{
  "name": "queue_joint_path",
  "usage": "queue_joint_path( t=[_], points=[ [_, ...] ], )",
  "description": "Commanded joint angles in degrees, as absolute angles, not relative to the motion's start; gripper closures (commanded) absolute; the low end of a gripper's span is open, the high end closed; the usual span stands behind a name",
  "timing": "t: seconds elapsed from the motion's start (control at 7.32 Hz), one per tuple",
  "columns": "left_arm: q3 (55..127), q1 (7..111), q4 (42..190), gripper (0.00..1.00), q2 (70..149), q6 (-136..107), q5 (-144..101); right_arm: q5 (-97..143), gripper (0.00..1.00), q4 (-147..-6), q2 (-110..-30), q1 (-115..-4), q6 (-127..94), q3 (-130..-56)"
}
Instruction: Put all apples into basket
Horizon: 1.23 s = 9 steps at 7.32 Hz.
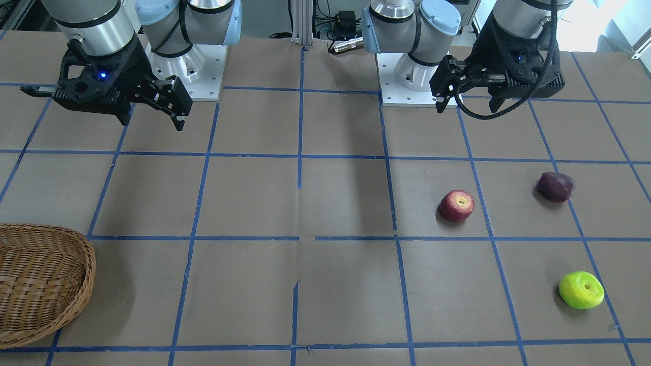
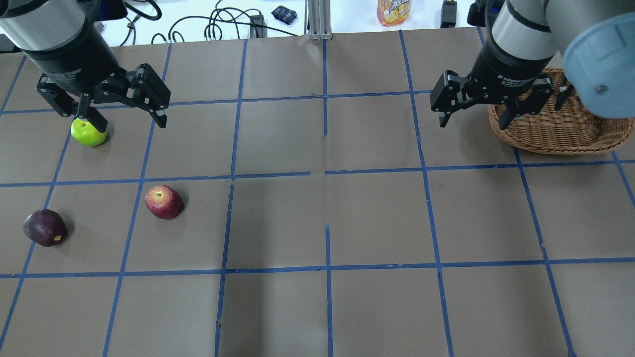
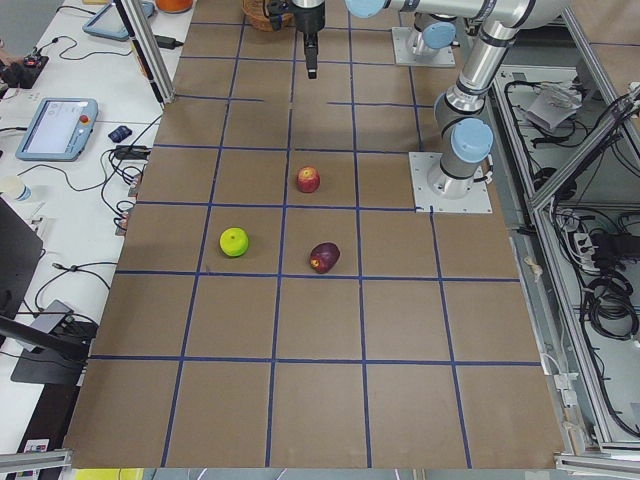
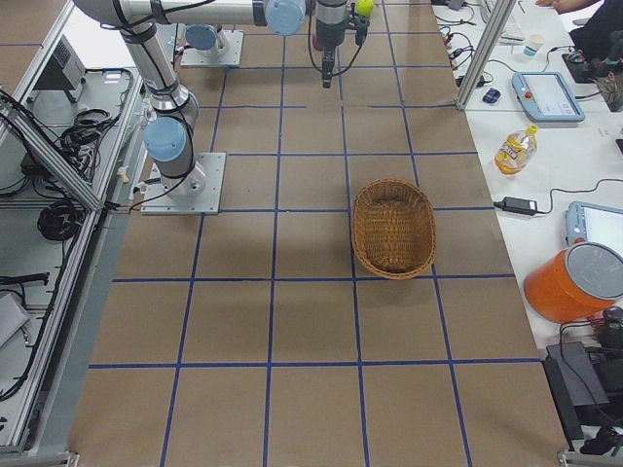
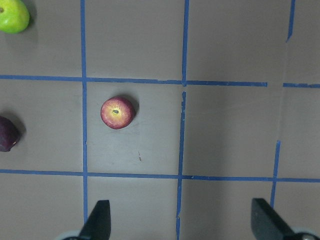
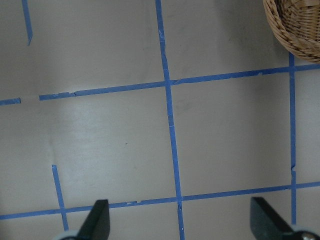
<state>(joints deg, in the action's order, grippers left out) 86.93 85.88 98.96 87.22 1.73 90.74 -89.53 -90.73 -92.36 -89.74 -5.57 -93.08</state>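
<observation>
Three apples lie on the table on my left arm's side: a red one point(image 1: 456, 205) point(image 5: 117, 112), a dark purple one point(image 1: 555, 186) point(image 2: 44, 227) and a lime-green one point(image 1: 581, 290) point(image 2: 88, 133). My left gripper point(image 2: 126, 119) point(image 5: 182, 222) hangs open high above the table, back from the apples, holding nothing. One of its fingers overlaps the green apple only in the overhead view. The wicker basket point(image 1: 86, 269) point(image 4: 355, 233) sits on my right arm's side with nothing in it. Beside and above it, my right gripper point(image 2: 474, 119) point(image 6: 180, 222) hangs open and holds nothing.
Blue tape lines divide the brown table into squares. The two arm bases point(image 1: 188, 71) point(image 1: 412, 76) stand at the robot's edge. Beyond the far edge lie cables and a drink bottle point(image 2: 394, 11). An orange bucket point(image 4: 574, 282) and tablets sit on the side bench.
</observation>
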Motion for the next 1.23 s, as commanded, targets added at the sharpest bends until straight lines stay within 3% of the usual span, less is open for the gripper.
queue_joint_path(
  t=[0.0, 0.41, 1.09],
  points=[
    [88.5, 85.69, 97.83, 0.0, 86.22, 1.5, 90.79, -89.56, 0.0, -90.7, -92.29, -89.74, -5.54, -93.08],
    [87.64, 85.7, 94.23, 0.0, 87.89, 1.66, 91.05, -89.47, 0.0, -90.88, -92.29, -89.74, -5.71, -93.6],
    [93.59, 82.18, 91.38, 0.0, 87.2, 1.84, 90.35, -89.47, 0.0, -90.88, -92.29, -89.74, -5.71, -94.31]
  ],
)
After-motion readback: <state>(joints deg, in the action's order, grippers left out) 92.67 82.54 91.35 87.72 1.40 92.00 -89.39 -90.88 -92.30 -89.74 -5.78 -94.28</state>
